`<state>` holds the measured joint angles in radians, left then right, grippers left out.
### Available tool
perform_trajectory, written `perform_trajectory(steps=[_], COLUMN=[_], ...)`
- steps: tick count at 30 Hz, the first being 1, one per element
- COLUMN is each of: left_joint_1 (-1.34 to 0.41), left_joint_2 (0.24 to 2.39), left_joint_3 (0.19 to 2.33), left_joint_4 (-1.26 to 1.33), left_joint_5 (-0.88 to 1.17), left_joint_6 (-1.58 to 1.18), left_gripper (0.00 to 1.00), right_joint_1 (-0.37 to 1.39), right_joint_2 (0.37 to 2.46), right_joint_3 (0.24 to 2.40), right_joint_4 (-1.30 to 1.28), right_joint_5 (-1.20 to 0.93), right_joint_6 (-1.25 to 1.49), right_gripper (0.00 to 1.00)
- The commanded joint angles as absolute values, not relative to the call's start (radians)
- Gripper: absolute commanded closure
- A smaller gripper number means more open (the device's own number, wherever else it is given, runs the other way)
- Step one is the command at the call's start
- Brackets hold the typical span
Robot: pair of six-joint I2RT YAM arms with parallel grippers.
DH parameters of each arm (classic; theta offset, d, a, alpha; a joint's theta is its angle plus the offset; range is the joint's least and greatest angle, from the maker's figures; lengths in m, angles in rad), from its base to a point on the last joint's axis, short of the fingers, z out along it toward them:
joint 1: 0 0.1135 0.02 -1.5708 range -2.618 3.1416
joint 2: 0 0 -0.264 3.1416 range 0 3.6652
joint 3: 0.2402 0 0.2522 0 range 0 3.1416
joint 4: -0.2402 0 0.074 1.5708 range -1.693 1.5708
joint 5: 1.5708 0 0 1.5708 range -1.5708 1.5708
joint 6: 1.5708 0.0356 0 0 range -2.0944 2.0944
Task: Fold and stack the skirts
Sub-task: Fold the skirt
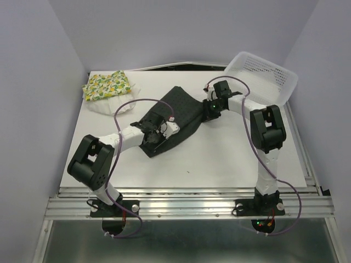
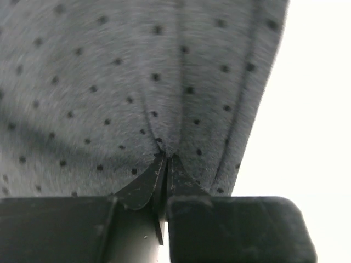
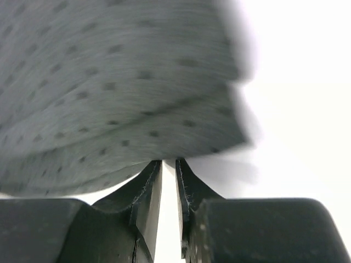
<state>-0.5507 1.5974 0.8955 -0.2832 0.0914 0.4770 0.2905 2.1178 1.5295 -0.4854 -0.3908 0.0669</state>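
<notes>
Step in hand: taking hold of the black skirt [image 1: 181, 107] for its first fold. It is the only garment not yet stacked.

Layout: the black skirt lies spread on the bench [image 1: 219, 159], mid-surface, running diagonally from near-left to far-right. The lemon-print skirt [image 1: 107, 85] is folded at the far-left corner on top of the white skirt [image 1: 107, 108], which shows beneath and in front of it. The mesh basket [image 1: 263, 68] sits at the far-right corner, well apart from the cloth.

Left pincer [image 2: 166, 159]: at the near-left end of the skirt. It is closed on the cloth, which puckers into a pleat rising from the tips.

Right pincer [image 3: 168, 161]: at the skirt's right-hand edge, near its far end. The jaws are narrow, with a slit of bright bench between them. The hem meets the tips, but the view is blurred and I cannot tell whether any cloth is caught.

Judgement: two of the three garments appear done, and this fold has not begun.

Next move calls for:
- a confirmed hold on the right side before any lift
- both arms rising together so the cloth stays taut between them
- carrying the held edge over the opposite edge

Risk: if the right side has no cloth, the left pulls alone and drags the skirt into a bunch.
</notes>
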Motion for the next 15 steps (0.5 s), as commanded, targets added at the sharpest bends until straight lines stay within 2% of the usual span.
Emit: perform_trajectory(steps=[1, 5, 8, 11, 12, 13, 15], left_joint_1=[-0.615, -0.634, -0.634, -0.634, -0.632, -0.634, -0.632], left_joint_2=[1.623, 1.644, 1.663, 1.649, 1.637, 1.634, 1.629], left_joint_3=[0.899, 1.036, 1.115, 1.169, 1.181, 1.187, 1.198], left_joint_4=[-0.353, -0.351, -0.351, -0.334, -0.333, -0.34, -0.36], left_joint_5=[0.181, 0.264, 0.305, 0.319, 0.318, 0.311, 0.304], left_joint_6=[0.459, 0.356, 0.29, 0.232, 0.218, 0.212, 0.207], left_gripper=[0.93, 0.9, 0.79, 0.71, 0.69, 0.65, 0.65], right_joint_1=[0.282, 0.262, 0.239, 0.229, 0.218, 0.218, 0.218], right_joint_2=[2.189, 2.203, 2.16, 2.05, 2.016, 1.947, 1.883], right_joint_3=[1.684, 1.842, 1.862, 1.781, 1.743, 1.655, 1.539], right_joint_4=[-0.449, -0.449, -0.451, -0.451, -0.449, -0.448, -0.419], right_joint_5=[-0.233, -0.224, -0.253, -0.299, -0.32, -0.363, -0.466], right_joint_6=[0.061, 0.098, 0.139, 0.222, 0.262, 0.323, 0.412], right_gripper=[0.78, 0.76, 0.74, 0.69, 0.65, 0.63, 0.6])
